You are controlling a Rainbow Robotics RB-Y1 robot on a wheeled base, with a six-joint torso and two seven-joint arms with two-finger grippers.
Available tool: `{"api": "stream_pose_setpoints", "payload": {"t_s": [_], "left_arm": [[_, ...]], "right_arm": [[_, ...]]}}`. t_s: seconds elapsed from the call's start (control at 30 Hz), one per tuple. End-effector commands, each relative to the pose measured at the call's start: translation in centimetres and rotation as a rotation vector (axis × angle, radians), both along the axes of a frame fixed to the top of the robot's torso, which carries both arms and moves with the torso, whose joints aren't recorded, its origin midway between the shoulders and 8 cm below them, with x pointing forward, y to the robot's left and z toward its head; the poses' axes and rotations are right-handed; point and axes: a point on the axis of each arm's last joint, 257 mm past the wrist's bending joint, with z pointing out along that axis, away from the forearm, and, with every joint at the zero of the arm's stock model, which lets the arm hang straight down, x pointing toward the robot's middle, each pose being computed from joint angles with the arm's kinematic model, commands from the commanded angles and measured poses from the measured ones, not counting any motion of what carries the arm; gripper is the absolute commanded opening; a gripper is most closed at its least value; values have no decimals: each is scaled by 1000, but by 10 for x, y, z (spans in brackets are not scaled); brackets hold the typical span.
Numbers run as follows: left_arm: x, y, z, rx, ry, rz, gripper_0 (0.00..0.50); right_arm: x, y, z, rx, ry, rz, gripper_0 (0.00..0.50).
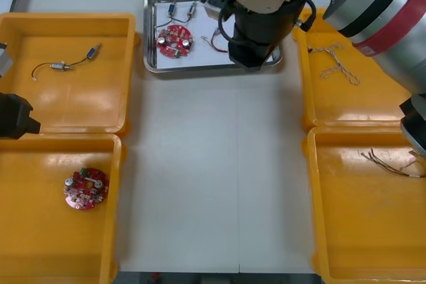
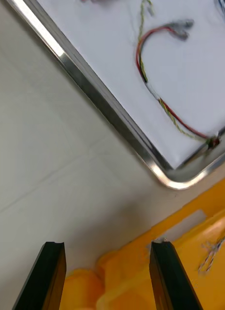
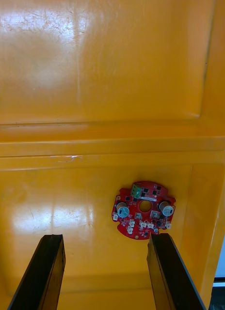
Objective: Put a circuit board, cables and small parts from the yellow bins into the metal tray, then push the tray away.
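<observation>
Front view has the tray [image 1: 193,70] partly loaded: a board [image 1: 174,40], a red and yellow cable [image 1: 216,39] and small parts [image 1: 172,10] lie on its white inside. Loading does not look done, as a twisted cable [image 1: 338,64] lies in the far right bin [image 1: 303,84], beside the right pincer [image 2: 107,244]. Putting that cable in the tray is what seems left of the loading. The tray lies close to the far edge of the table [image 1: 213,184], so I cannot tell whether the push has begun.

That right pincer is released and grips nothing. It hangs over bare table and the bin's rim, with the tray's near right corner just ahead of its fingertips.

The tray's long axis runs side to side across the table, its long near rim toward the robot. That rim slants across the right pincer's line, so contact would fall at the corner, not square on. A push away would go along the short axis.

The left pincer [image 3: 105,237], also released, waits over the near left bin [image 3: 69,218], a second board [image 3: 143,216] just ahead of it.
</observation>
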Motion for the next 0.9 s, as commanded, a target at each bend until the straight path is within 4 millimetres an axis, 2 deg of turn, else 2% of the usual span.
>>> {"api": "stream_pose_setpoints", "payload": {"t_s": [0.03,0.07,0.1,0.3,0.57,0.6,0.7,0.73,0.8,0.9], "left_arm": [[-2,20,10,68,-20,-15,500],[-2,20,10,68,-20,-15,500],[-2,20,10,68,-20,-15,500],[-2,20,10,68,-20,-15,500],[-2,20,10,68,-20,-15,500],[-2,20,10,68,-20,-15,500],[-2,20,10,68,-20,-15,500],[-2,20,10,68,-20,-15,500],[-2,20,10,68,-20,-15,500],[-2,20,10,68,-20,-15,500]], "right_arm": [[-9,-35,24,125,24,-179,500],[-9,-35,24,125,24,-179,500],[-14,-46,26,164,36,-237,500],[-21,-73,35,302,39,-388,500],[-43,-122,30,433,65,-573,500],[-49,-138,28,457,69,-628,500],[-58,-160,22,486,73,-701,500],[-58,-160,22,486,73,-701,500],[-65,-184,18,504,61,-769,500],[-72,-206,10,501,52,-822,500]]}}
